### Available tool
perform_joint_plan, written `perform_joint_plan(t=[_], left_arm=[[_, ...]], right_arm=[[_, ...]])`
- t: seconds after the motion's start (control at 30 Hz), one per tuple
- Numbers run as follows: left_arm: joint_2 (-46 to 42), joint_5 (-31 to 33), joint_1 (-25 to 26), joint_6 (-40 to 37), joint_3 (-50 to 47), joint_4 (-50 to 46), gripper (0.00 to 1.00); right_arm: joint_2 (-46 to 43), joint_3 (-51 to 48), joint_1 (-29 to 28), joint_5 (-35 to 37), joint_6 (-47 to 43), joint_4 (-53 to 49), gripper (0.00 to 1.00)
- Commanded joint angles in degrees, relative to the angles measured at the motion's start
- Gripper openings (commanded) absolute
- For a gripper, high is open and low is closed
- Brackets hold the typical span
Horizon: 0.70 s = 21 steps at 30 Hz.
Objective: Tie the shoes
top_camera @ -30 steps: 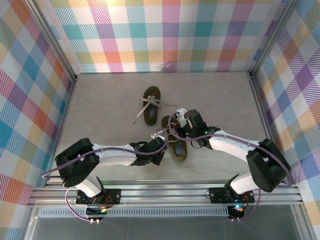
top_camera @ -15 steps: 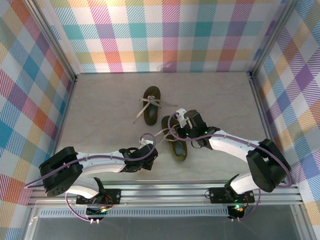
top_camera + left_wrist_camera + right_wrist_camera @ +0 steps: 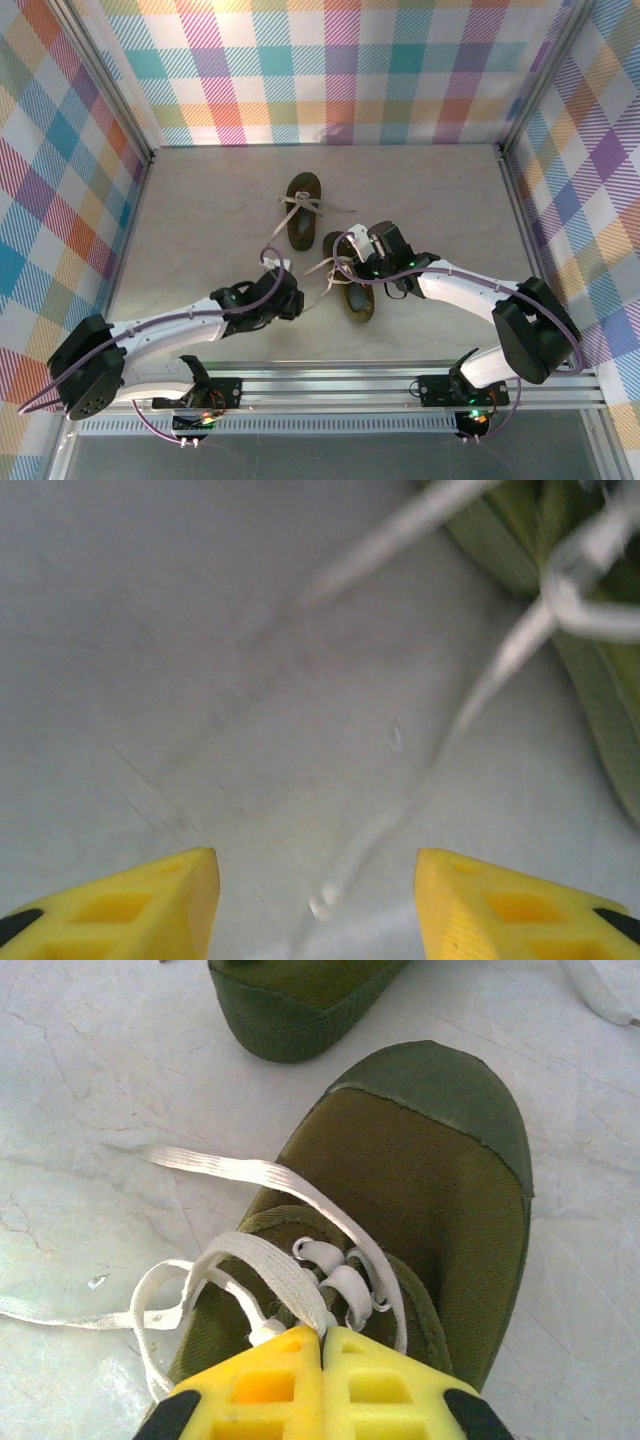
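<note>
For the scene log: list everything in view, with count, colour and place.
dark olive-brown canvas shoes: two; one mid-table, the nearer shoe to its right.
pale grey-beige flat laces: two sets, on both shoes, ends trailing onto table.
pale marbled table: one, grey-beige.
plaid walls: three, multicoloured, around table.
metal rail: one, silver, near edge.
white arms: two, purple cables, near edge.
left tool: yellow, open above a lace end.
right tool: yellow, shut on nearer shoe's lace.

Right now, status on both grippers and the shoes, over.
Left gripper open, holding nothing. Right gripper shut on the lace over the near shoe. Far shoe clear of both grippers. No obstruction seen.
</note>
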<state>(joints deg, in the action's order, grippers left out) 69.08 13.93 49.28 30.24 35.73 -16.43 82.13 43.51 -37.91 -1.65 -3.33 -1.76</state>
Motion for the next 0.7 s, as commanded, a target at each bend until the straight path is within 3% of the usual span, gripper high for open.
perform_joint_plan(t=[0.0,0.33,0.67], left_arm=[[6.3,-5.1,-6.0,-5.6,6.6,-0.9,0.51],[26.5,-9.8,-10.4,-15.3,22.2,-3.5,0.49],[36.2,-9.7,-10.5,-21.2,29.6,-7.9,0.53]], right_arm=[[0.2,0.6,-0.3,-3.3,-1.1,-1.0,0.0],[-0.1,0.5,-0.3,-3.9,-1.1,-0.5,0.0],[-0.2,0.5,-0.2,-4.1,-1.6,-0.8,0.0]])
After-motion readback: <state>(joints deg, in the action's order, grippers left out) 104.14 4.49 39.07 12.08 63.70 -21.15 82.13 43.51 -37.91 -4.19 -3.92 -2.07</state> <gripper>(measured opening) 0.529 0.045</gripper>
